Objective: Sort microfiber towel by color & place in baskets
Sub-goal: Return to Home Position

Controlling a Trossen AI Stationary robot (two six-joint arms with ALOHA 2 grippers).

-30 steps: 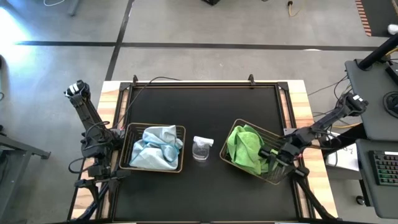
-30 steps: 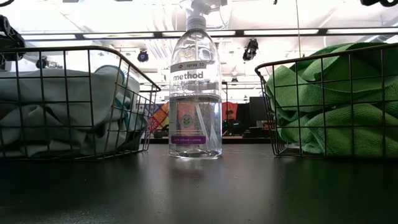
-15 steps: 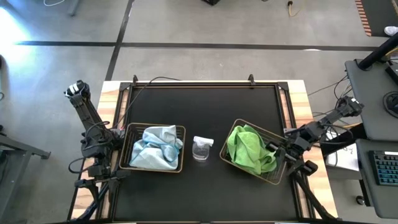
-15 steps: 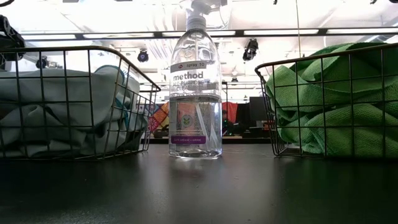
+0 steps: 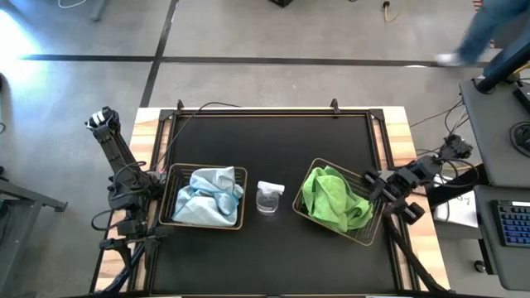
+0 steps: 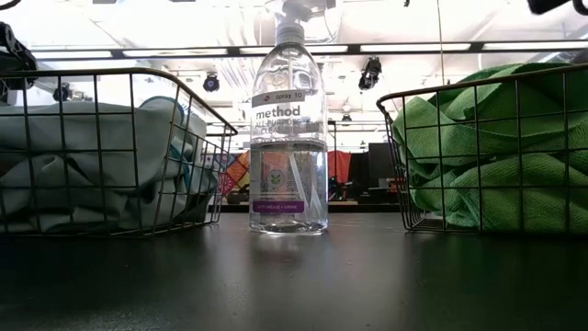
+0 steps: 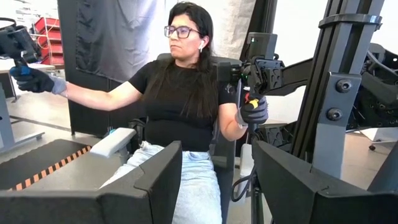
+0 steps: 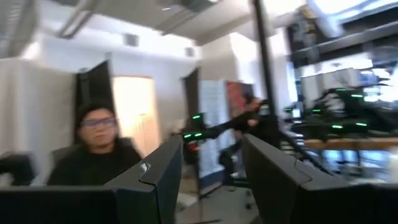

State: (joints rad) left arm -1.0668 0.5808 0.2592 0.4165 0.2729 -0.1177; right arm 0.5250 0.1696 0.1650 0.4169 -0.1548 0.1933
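Pale blue microfiber towels (image 5: 205, 194) lie heaped in the left wire basket (image 5: 168, 199). Lime green towels (image 5: 333, 199) fill the right basket (image 5: 365, 234), which sits turned at an angle on the black table; in the low view the green heap (image 6: 496, 156) rises to the basket's rim. My right gripper (image 8: 211, 165) is open and holds nothing, just off the right basket's right rim (image 5: 374, 187), pointing slightly upward. My left gripper (image 7: 217, 171) waits open and level at the table's left edge, beside the left basket (image 5: 137, 194).
A clear spray bottle (image 5: 269, 197) stands upright between the two baskets. A seated person (image 7: 180, 106) holding control handles shows in both wrist views. Another person (image 5: 489, 33) walks past the far right corner. A desk with a keyboard (image 5: 509, 223) stands right of the table.
My right gripper has drawn back from over the green towels toward the table's right edge, past the basket's rim, and has tipped upward. The towels and baskets have stayed where they were.
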